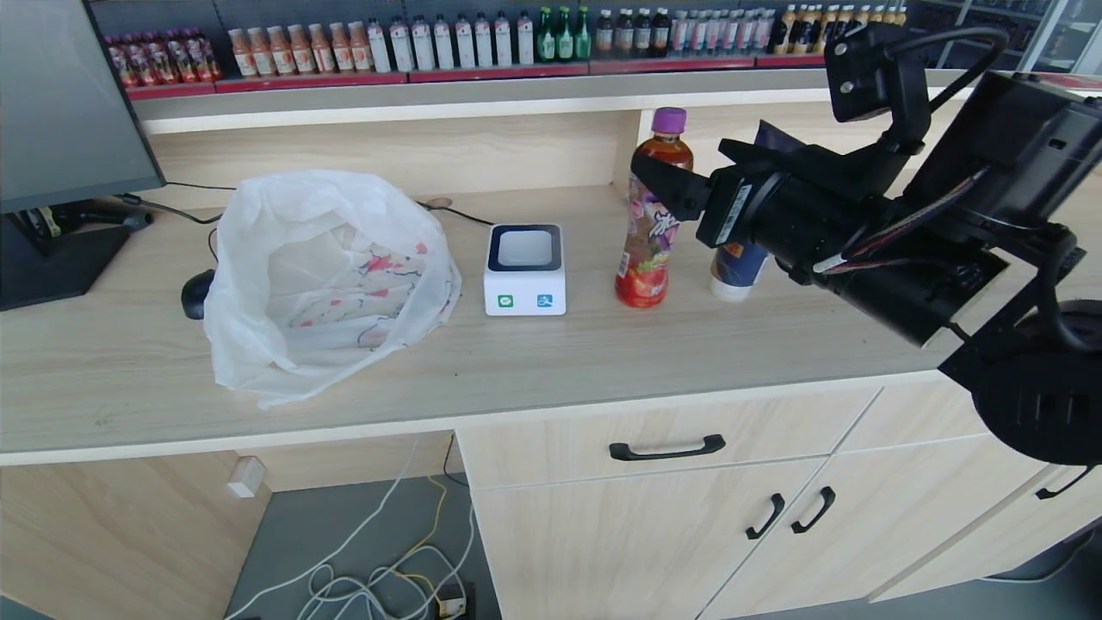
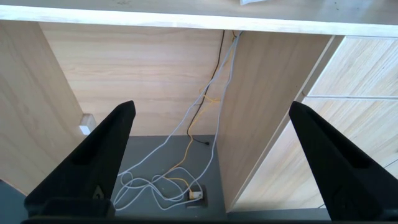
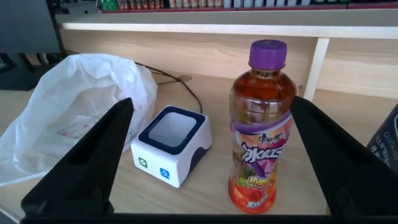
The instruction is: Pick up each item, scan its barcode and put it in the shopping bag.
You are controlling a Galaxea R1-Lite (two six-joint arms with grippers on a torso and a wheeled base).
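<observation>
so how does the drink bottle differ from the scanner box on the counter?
The bottle is tall and slim, with a purple cap and bright label; the scanner is a low white box with a dark-framed window on top. The scanner sits beside the shopping bag; the bottle stands farther from it, facing the open right pincer. Both rest on the counter, ungripped.

The right arm (image 1: 861, 232) covers most of a white and blue container (image 1: 738, 274) on the counter (image 1: 603, 353), so its kind cannot be told. It also covers all but a corner of the container's dark top. The bag (image 1: 327, 267) hides half of the mouse (image 1: 196, 294). The monitor (image 1: 60, 95) is cut off at the edge. The shelf bottles (image 1: 516, 39) are too small to tell apart. In the right wrist view a dark item (image 3: 387, 142) is cut off by the edge.
</observation>
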